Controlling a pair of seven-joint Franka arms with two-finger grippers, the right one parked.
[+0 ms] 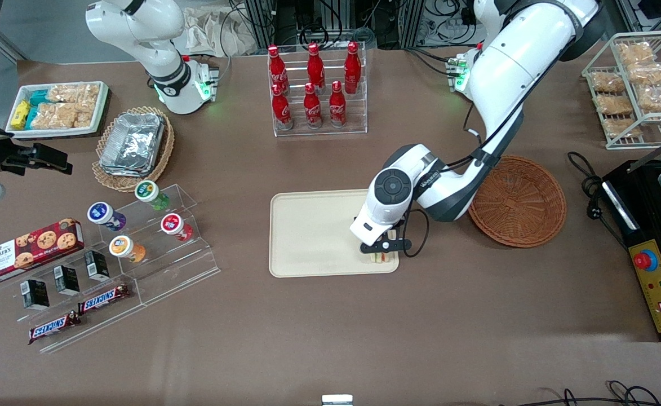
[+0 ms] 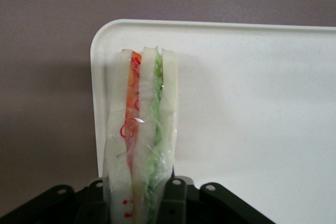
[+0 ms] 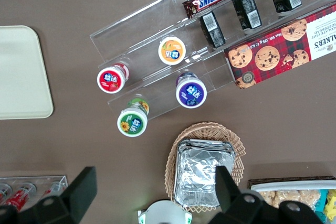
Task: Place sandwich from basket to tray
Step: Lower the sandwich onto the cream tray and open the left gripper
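Observation:
The sandwich (image 1: pixel 381 257) (image 2: pixel 142 124), a clear-wrapped wedge of pale bread with orange, red and green filling, stands on edge at the corner of the cream-beige tray (image 1: pixel 313 237) (image 2: pixel 252 103) nearest the front camera and the working arm's end. My gripper (image 1: pixel 384 251) (image 2: pixel 137 195) is right above it, shut on the sandwich, whose lower edge appears to touch the tray. The round reddish-brown wicker basket (image 1: pixel 519 200) lies beside the tray toward the working arm's end, with nothing visible in it.
A clear rack of red cola bottles (image 1: pixel 316 90) stands farther from the camera than the tray. A tan basket of foil trays (image 1: pixel 133 146) and a clear stepped stand of cups and snacks (image 1: pixel 155 237) lie toward the parked arm's end. A black appliance (image 1: pixel 657 225) sits past the basket.

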